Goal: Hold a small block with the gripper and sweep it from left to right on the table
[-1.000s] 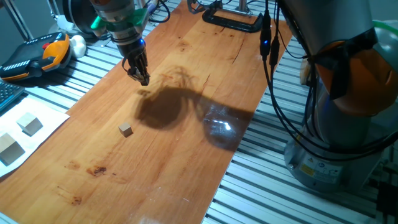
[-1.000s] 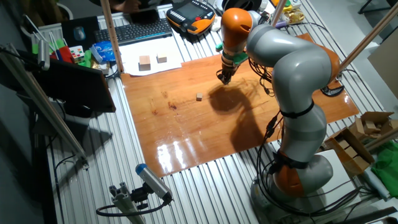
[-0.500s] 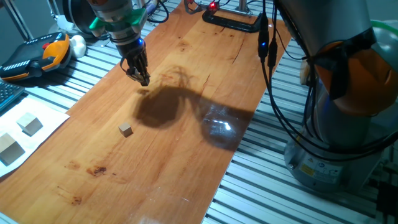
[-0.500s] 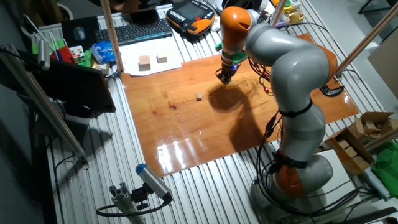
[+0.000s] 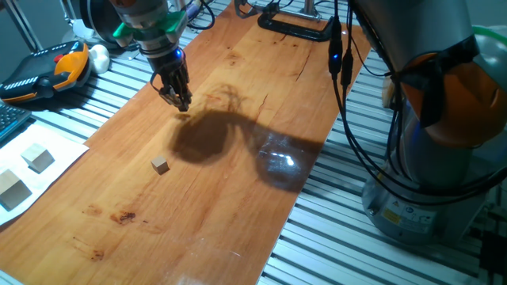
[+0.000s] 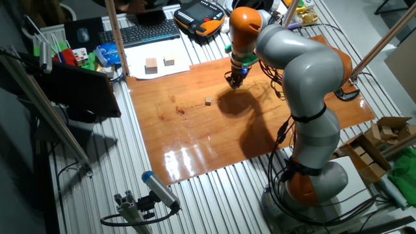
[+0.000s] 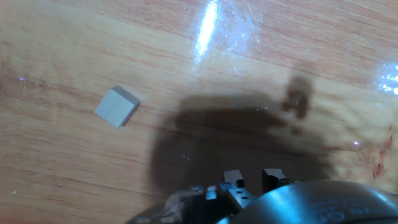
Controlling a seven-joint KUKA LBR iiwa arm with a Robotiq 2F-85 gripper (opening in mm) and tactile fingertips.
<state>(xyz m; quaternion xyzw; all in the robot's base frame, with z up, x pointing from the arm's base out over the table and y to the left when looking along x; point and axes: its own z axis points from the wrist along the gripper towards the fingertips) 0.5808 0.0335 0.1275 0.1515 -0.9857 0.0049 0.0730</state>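
The small block (image 5: 161,165) is a tiny tan cube lying alone on the reddish-brown table (image 5: 238,206). It also shows in the other fixed view (image 6: 208,101) and at the left of the hand view (image 7: 117,106). The gripper (image 5: 181,103) hangs well above the board, well beyond the block and apart from it. It also shows in the other fixed view (image 6: 233,82). In the hand view the gripper (image 7: 253,179) shows two fingertips close together with only a narrow gap and nothing between them.
Two larger pale cubes (image 5: 37,157) (image 5: 12,188) lie on white paper off the board's left side. A black clamp (image 5: 295,26) sits at the board's far end. An orange teach pendant (image 5: 51,71) lies on the ribbed bench. The arm's base (image 5: 428,158) stands at the right.
The gripper has stayed in place. The block has not moved.
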